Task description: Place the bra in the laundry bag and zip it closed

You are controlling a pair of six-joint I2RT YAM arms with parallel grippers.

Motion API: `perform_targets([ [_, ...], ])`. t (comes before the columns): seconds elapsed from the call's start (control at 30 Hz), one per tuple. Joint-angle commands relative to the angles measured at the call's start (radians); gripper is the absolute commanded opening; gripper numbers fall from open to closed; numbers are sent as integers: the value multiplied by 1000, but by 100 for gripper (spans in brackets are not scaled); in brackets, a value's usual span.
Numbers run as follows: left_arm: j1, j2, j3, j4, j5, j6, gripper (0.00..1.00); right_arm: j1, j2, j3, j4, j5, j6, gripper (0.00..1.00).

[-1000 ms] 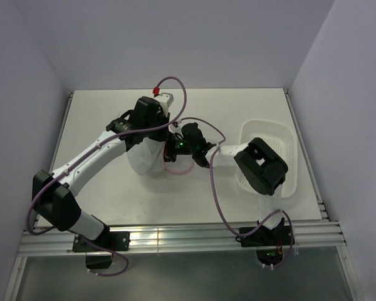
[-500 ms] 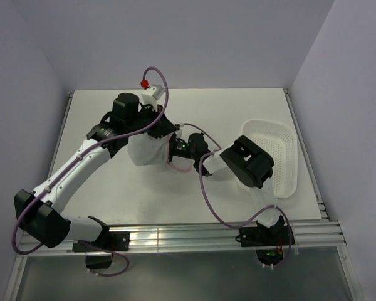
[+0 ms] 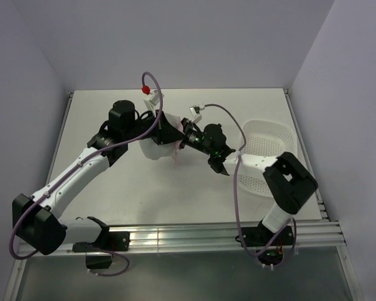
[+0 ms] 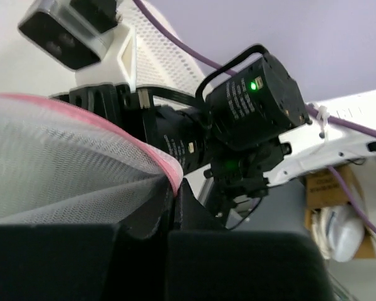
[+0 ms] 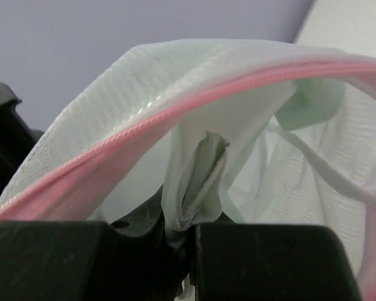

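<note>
The laundry bag (image 3: 151, 148), white mesh with a pink zipper rim, hangs lifted off the table between both grippers. My left gripper (image 3: 168, 130) is shut on its pink rim, as the left wrist view (image 4: 173, 193) shows, with the mesh (image 4: 56, 163) spreading left. My right gripper (image 3: 183, 139) faces it closely. In the right wrist view this gripper (image 5: 191, 229) is shut on a fold of the pale mint bra (image 5: 200, 169), which hangs under the bag's pink rim (image 5: 175, 113) against the mesh. The bra cannot be made out in the top view.
The white perforated basket (image 3: 272, 141) stands at the right of the table, partly under the right arm; it also shows in the left wrist view (image 4: 160, 53). Purple cables loop above both wrists. The table's near edge is a metal rail.
Both grippers rose and shifted back and right with the bag. The right arm stretched out, its elbow swinging right past the basket. The left arm reached further right.
</note>
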Motion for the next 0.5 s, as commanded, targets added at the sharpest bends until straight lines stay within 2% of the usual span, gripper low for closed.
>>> perform_targets([
  [0.0, -1, -22, -90, 238, 106, -124, 0, 9, -144, 24, -272, 199, -232, 0],
  [0.07, -1, -26, -113, 323, 150, -202, 0, 10, -185, 49, -363, 297, -291, 0],
  [0.1, -2, -27, -146, 428, 161, -234, 0, 25, -219, 87, -510, 353, -324, 0],
  [0.13, -1, -33, -168, 487, 175, -309, 0, 36, -236, 104, -584, 478, -384, 0],
  [0.2, -1, -36, -235, 683, 187, -391, 0, 56, -267, 156, -739, 558, -436, 0],
  [0.23, -2, -41, -258, 736, 170, -464, 0, 56, -265, 181, -803, 592, -469, 0],
  [0.3, -1, -47, -314, 819, 150, -518, 0, 61, -241, 265, -975, 666, -509, 0],
  [0.43, -1, -88, -447, 960, 5, -665, 0, 88, -175, 334, -1135, 775, -567, 0],
  [0.47, 1, -102, -484, 975, -82, -696, 0, 93, -156, 348, -1164, 798, -572, 0],
])
